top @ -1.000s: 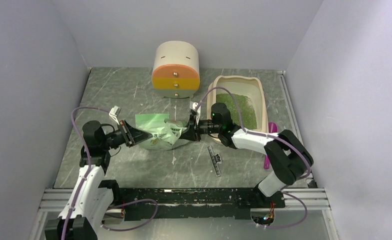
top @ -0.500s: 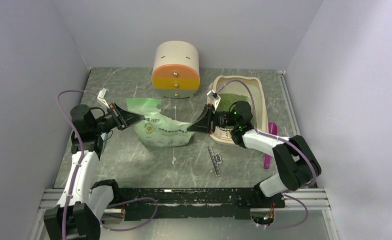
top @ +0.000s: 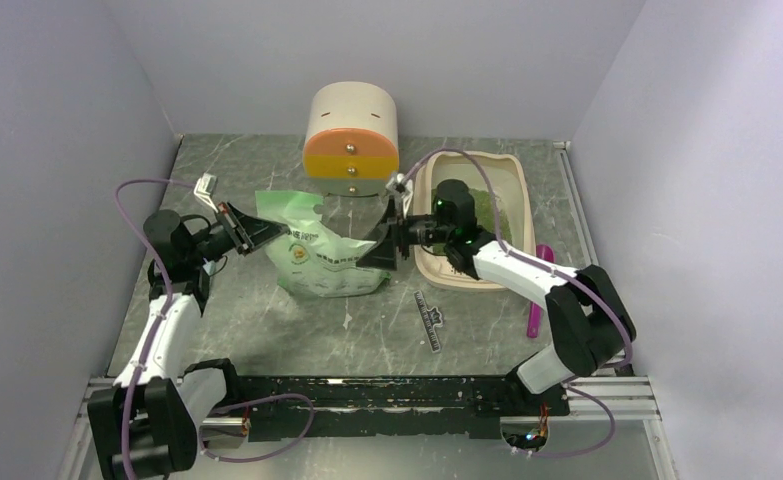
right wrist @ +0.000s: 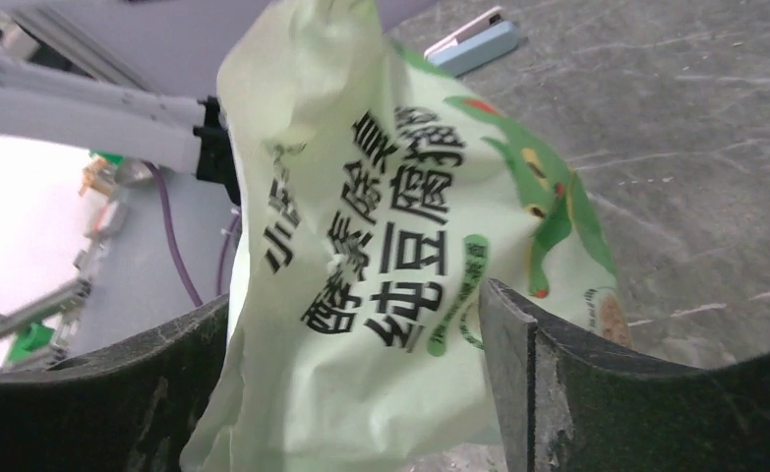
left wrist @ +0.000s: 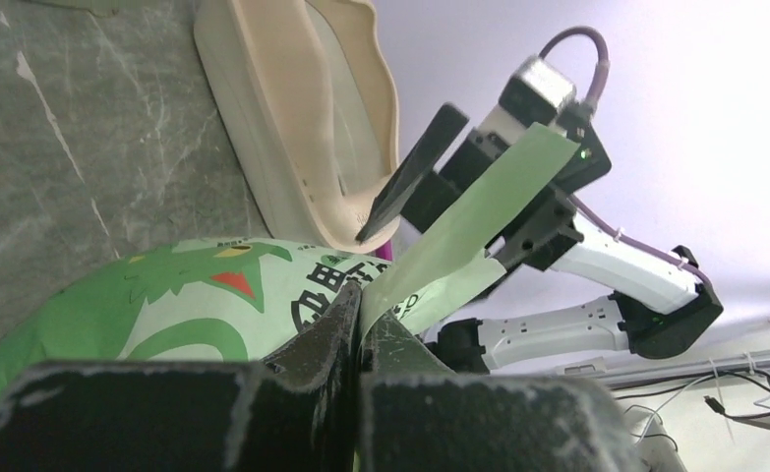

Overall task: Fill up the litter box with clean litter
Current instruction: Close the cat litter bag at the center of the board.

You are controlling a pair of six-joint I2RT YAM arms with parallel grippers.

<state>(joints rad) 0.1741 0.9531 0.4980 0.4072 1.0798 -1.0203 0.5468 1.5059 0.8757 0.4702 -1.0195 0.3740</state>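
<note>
The beige litter box (top: 445,277) stands at the right back, with green clean litter (top: 485,200) showing inside it behind my right wrist. A green printed bag (top: 322,260) is held up over the table between the two arms. My left gripper (top: 257,232) is shut on the bag's upper left edge, and a thin green flap (left wrist: 479,197) rises from between its jaws (left wrist: 361,295). My right gripper (top: 382,245) stands open at the bag's right end. The bag (right wrist: 381,246) sits loosely between its wide fingers (right wrist: 356,295). The litter box (left wrist: 302,128) also appears beyond the bag (left wrist: 194,305).
A round beige-and-orange drawer unit (top: 352,130) stands at the back centre, just behind the bag. A magenta scoop (top: 535,305) lies right of the litter box. A small black strip (top: 430,320) lies on the table in front of the box. Walls close in on three sides.
My right gripper has opened and let go of the bag's right end, shifting slightly left. My left gripper earlier pulled its end of the bag up and leftward, then held still.
</note>
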